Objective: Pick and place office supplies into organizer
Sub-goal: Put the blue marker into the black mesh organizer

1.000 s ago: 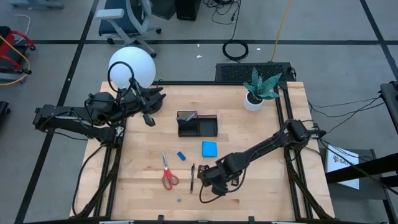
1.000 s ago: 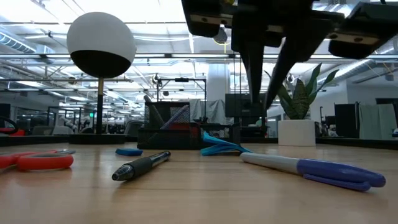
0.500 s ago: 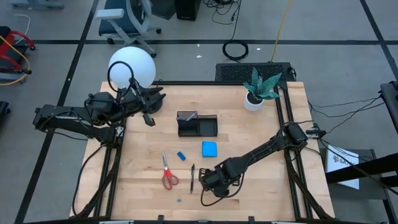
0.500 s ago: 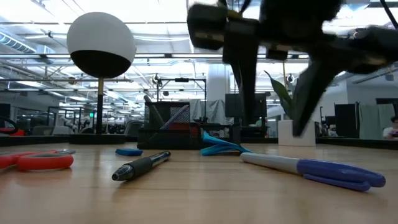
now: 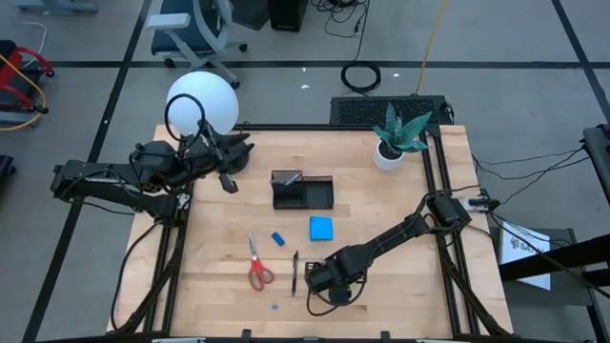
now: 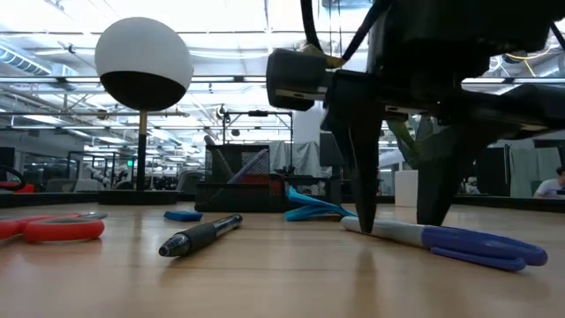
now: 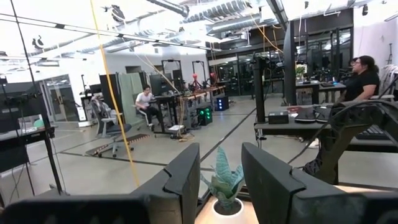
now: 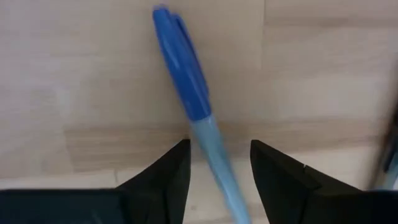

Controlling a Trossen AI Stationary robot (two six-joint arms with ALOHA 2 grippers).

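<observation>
A pen with a blue cap [image 8: 186, 74] lies flat on the wooden table near its front edge. My right gripper [image 6: 399, 228] points down over it, open. One finger [image 8: 163, 174] stands on each side of the pen's pale barrel [image 8: 211, 146], with a gap on both sides. In the high view this gripper [image 5: 326, 284] hides the pen. A black pen [image 5: 294, 272], red-handled scissors [image 5: 255, 265], a small blue eraser [image 5: 277, 238] and a blue note pad [image 5: 320, 228] lie flat nearby. The black organizer [image 5: 302, 191] stands farther back. My left gripper [image 5: 229, 181] waits open, raised at the far left.
A lamp with a white globe [image 5: 202, 103] stands at the far left corner and a potted plant [image 5: 398, 135] at the far right. A tiny blue piece [image 5: 274, 307] lies near the front edge. Bare wood [image 5: 410, 210] lies to the right of the note pad.
My right gripper has come down onto the blue-capped pen. Its fingers, together a second ago, spread wide and have since narrowed a little. They now reach table height on both sides of the pen. The pen has not moved.
</observation>
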